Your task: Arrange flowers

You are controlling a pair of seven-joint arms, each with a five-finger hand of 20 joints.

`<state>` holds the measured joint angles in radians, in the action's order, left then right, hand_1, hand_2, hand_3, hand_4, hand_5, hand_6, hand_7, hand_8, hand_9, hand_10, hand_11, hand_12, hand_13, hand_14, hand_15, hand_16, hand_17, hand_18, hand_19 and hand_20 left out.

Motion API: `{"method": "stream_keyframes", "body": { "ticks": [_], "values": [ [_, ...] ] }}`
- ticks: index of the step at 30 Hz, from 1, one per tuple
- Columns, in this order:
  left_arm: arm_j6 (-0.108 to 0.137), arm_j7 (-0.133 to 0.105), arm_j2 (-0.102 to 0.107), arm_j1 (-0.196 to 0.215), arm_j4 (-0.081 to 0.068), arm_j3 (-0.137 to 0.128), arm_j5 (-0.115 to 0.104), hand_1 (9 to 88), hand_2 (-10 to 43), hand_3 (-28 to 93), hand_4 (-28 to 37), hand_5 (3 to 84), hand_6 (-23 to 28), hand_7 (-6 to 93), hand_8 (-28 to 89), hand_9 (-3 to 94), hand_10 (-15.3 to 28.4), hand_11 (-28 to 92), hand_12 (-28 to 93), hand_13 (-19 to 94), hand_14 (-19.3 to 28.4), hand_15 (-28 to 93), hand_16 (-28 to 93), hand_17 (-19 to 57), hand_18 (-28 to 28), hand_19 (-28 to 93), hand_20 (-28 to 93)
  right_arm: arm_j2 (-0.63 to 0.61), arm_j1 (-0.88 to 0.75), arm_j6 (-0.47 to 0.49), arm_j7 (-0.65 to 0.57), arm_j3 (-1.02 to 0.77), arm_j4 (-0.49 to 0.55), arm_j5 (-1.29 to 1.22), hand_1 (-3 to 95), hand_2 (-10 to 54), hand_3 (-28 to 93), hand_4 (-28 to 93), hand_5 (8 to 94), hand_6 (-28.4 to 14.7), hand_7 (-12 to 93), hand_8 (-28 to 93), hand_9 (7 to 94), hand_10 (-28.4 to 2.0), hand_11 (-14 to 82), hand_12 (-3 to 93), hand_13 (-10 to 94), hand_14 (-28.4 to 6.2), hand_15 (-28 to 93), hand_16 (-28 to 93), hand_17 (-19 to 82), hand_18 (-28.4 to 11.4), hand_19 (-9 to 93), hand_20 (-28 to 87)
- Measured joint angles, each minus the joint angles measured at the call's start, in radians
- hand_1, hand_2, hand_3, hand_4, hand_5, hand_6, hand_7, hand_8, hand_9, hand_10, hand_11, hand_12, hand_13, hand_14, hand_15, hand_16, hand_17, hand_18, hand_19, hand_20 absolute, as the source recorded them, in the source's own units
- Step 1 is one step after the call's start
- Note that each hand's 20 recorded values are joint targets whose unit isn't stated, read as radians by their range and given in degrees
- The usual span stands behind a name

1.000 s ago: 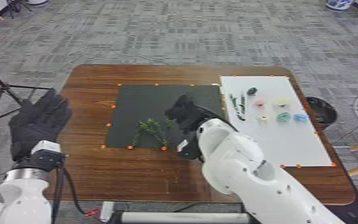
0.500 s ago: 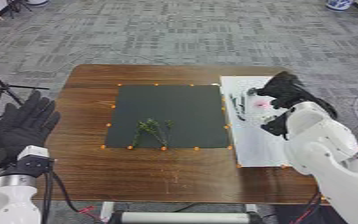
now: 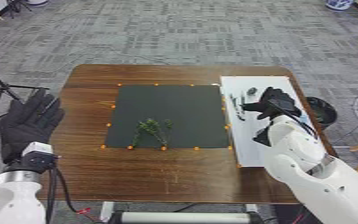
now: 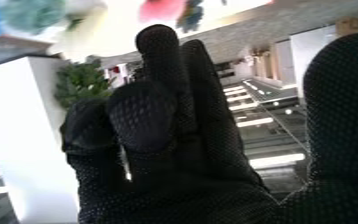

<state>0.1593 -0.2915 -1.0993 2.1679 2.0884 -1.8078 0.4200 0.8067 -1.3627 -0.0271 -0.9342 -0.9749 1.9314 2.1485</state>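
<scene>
Early stage, prob. — thin green leafy stems (image 3: 152,131) lie on the black square mat (image 3: 169,102), near end; round pink flower (image 4: 160,9) & fluffy teal flower (image 4: 35,15) left to add. Black-gloved right robot hand (image 3: 278,101), fingers loosely extended, is over the long white sheet (image 3: 250,152), right.

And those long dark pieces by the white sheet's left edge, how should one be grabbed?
I'd pinch one of the long dark pieces near its middle, from above, closing across its narrow width: they look slender and lie lengthwise, pointing away from the robot.
</scene>
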Motion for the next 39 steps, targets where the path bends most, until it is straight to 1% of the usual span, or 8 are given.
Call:
{"method": "stream_keyframes", "body": {
  "ticks": [8,14,21,24,30,33,35,39],
  "values": [
    [0.005,-0.001,0.002,0.002,0.001,0.002,-0.007,23.1,19.3,69,-28.3,40.1,9.3,7.0,-7,29.9,15.8,18,9,22,14.7,20,-3,-8.3,12.5,30,8,0.034,0.181,0.153,-0.052,0.162,-0.115,-0.015,34.0,-9.5,53,-26,63.2,-9.8,8,-7,67.2,-17.5,46.1,35.4,71,-11.2,73,41,44,-23.9,93,44],
    [0.004,-0.002,0.002,0.005,0.003,0.002,-0.007,23.1,19.4,69,-28.3,40.1,9.3,7.1,-7,29.9,15.7,18,9,21,14.7,20,-3,-8.3,12.5,30,8,0.066,0.277,0.166,-0.053,0.242,-0.228,-0.063,35.2,-9.5,51,-27,62.9,-9.8,8,-7,67.2,-17.4,46.0,35.5,70,-11.2,73,41,44,-24.0,93,44],
    [0.004,-0.002,0.002,0.004,0.003,0.009,-0.007,23.1,19.4,69,-28.3,40.1,9.3,7.0,-7,29.8,15.7,18,10,21,14.7,20,-3,-8.4,12.5,30,8,0.098,0.338,0.199,-0.054,0.296,-0.273,-0.084,39.4,-9.5,45,-27,63.2,-9.7,8,-7,67.4,-17.2,47.0,36.0,70,-11.2,73,41,44,-24.0,93,44],
    [0.004,-0.002,0.002,0.004,0.003,0.013,-0.007,23.3,19.6,69,-28.3,40.1,9.3,7.0,-7,29.9,15.7,18,10,22,14.7,20,-3,-8.3,12.6,30,8,0.109,0.374,0.227,-0.054,0.348,-0.3,-0.092,40.9,-9.5,56,-27,63.7,-9.2,8,-7,67.6,-16.5,47.8,36.2,71,-11.0,73,41,44,-24.0,93,44],
    [0.002,0.0,0.005,0.001,0.003,0.02,-0.008,23.8,19.8,69,-28.3,40.1,9.3,7.0,-7,29.9,15.7,18,10,22,14.7,20,-3,-8.4,12.6,30,8,0.141,0.417,0.261,-0.075,0.383,-0.341,-0.099,46.4,-9.5,63,-28,67.4,-6.6,13,-8,68.7,-15.0,49.4,37.9,72,-9.9,73,41,45,-23.6,93,43],
    [0.002,0.0,0.006,0.0,0.003,0.02,-0.008,26.7,19.1,69,-28.3,40.3,9.3,7.2,-7,29.9,15.6,18,10,22,14.7,20,-2,-8.3,12.5,30,8,0.148,0.418,0.261,-0.079,0.382,-0.348,-0.092,58.6,-9.5,60,-25,71.1,-4.8,20,11,73.0,-11.5,37.6,55.9,74,-9.0,71,41,46,-23.4,93,42],
    [0.003,0.0,0.006,0.0,0.003,0.02,-0.01,29.5,19.1,68,-28.3,40.7,9.2,7.8,-7,30.3,15.3,19,10,22,14.5,22,-2,-8.4,12.5,31,8,0.152,0.418,0.261,-0.08,0.38,-0.351,-0.085,60.7,-9.5,61,-24,72.3,-3.5,24,16,74.2,-10.9,36.3,58.7,74,-8.7,71,41,46,-23.4,93,42],
    [0.011,0.001,0.007,0.001,0.004,0.019,-0.013,29.6,18.4,68,-28.3,40.8,9.3,8.3,-8,30.3,15.4,20,10,22,14.5,22,-3,-8.5,12.6,31,8,0.168,0.412,0.294,-0.088,0.353,-0.353,-0.101,59.9,-9.5,62,-22,74.3,-2.3,31,19,76.3,-10.6,35.9,59.0,76,-8.5,71,41,47,-23.3,93,43]
  ]
}}
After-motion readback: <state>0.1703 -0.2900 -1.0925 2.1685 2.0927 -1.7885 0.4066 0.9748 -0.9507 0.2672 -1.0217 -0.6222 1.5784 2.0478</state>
